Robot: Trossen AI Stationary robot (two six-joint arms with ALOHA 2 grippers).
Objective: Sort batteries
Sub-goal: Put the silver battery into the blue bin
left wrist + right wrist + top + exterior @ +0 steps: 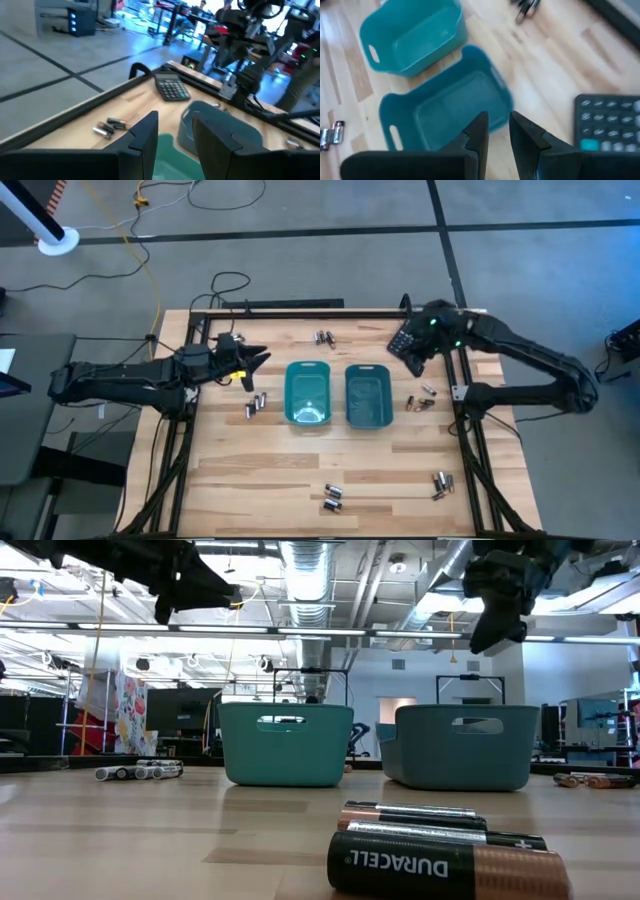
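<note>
Batteries lie on the wooden table in several small clusters: at the far edge (323,337), left of the trays (255,405), at the near edge (332,498), at near right (440,485) and right of the trays (425,398). Two teal trays (307,370) (368,370) stand side by side at the table's middle. My left gripper (262,360) (175,132) hovers left of the left tray, its fingers a little apart with nothing between them. My right gripper (413,360) (497,132) hangs above the right tray's far right corner, beside the calculator, also narrowly open with nothing held.
A black calculator (402,340) (610,125) lies at the far right of the table. A black frame rail (270,306) runs along the far edge, and each arm's base stands at its own side edge. In the low view, batteries (440,860) lie close before the camera.
</note>
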